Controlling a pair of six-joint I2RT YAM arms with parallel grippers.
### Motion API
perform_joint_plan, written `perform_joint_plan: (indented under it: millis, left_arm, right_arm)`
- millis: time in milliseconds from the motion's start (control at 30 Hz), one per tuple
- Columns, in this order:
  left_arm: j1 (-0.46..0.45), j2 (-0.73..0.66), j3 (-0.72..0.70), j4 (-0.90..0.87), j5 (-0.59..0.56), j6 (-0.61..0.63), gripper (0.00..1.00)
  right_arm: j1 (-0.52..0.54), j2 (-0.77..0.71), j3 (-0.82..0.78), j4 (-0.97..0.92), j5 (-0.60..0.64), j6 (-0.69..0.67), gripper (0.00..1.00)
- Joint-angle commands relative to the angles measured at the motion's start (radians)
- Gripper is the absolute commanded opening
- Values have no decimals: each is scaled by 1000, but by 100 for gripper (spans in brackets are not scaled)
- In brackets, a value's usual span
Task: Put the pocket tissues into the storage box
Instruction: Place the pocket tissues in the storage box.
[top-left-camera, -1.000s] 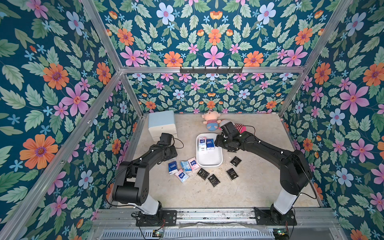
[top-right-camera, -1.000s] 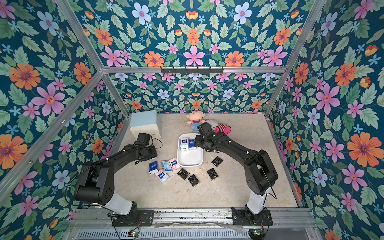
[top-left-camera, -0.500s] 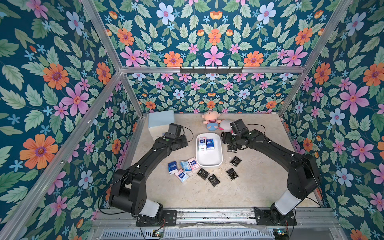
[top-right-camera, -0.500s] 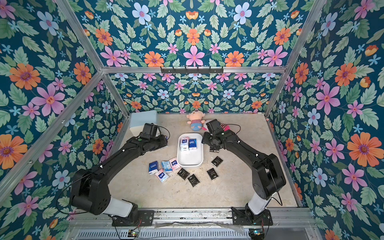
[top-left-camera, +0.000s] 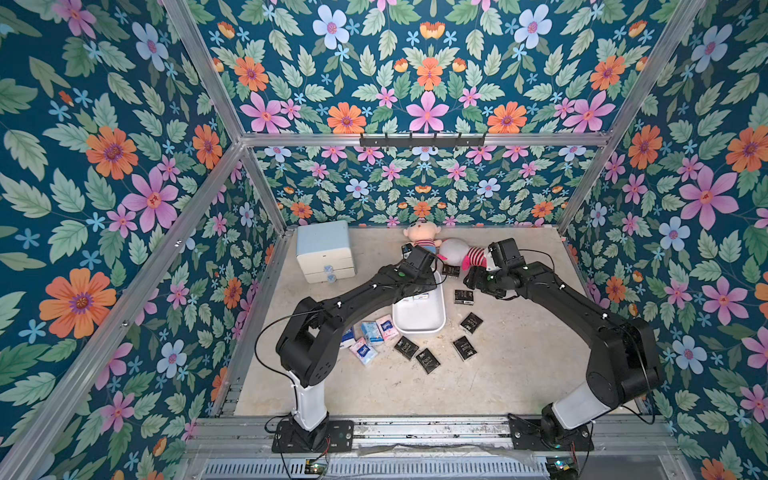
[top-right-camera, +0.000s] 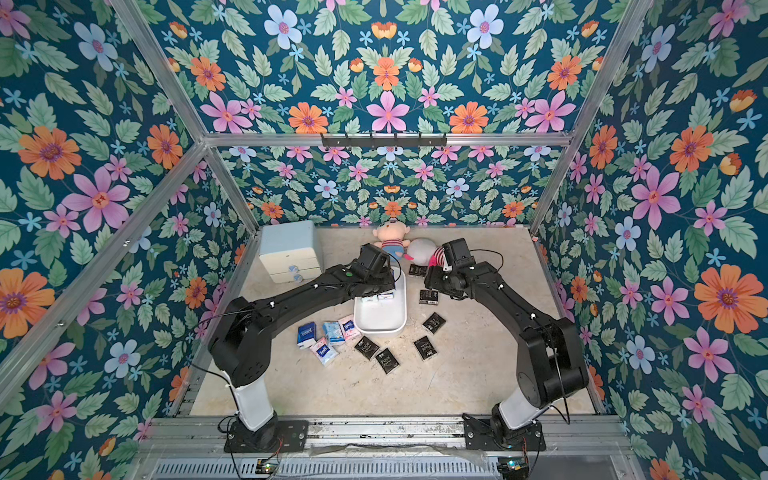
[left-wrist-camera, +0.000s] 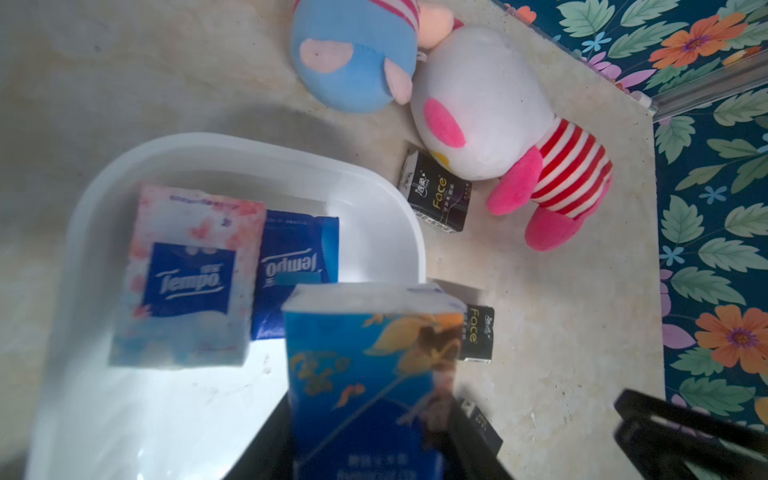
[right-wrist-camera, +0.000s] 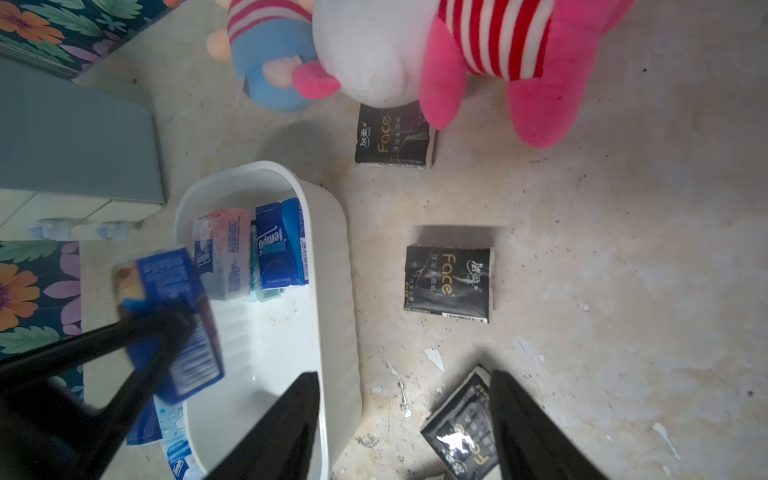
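L gripper (left-wrist-camera: 365, 436) swung over storage box (left-wrist-camera: 249, 143), clamping tilted blue pkt (left-wrist-camera: 365, 365); R gripper (right-wrist-camera: 403, 382) released.

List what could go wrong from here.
1. The left pincer holds a blue packet over the storage box; released off-centre, it may hit the rim and fall outside.
2. The right pincer, open above a black packet, has one finger over the box wall and might knock the box.
3. Both pincers are close and could collide.
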Motion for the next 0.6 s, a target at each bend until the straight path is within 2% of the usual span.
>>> perform_joint_plan:
  millis: [0,267,567]
  left_arm:
    - [-2,61,60,-20,-25,-11,50]
    - [15,190,216,-188,-90,83,51]
    - [25,260,302,-273,-176,134,53]
  right_arm:
    - [-5,-35,-22,41,-22,-49,70]
    - [-10,-77,-78,78,-1,-32,70]
    - [-9,-81,-66,78,5,-24,70]
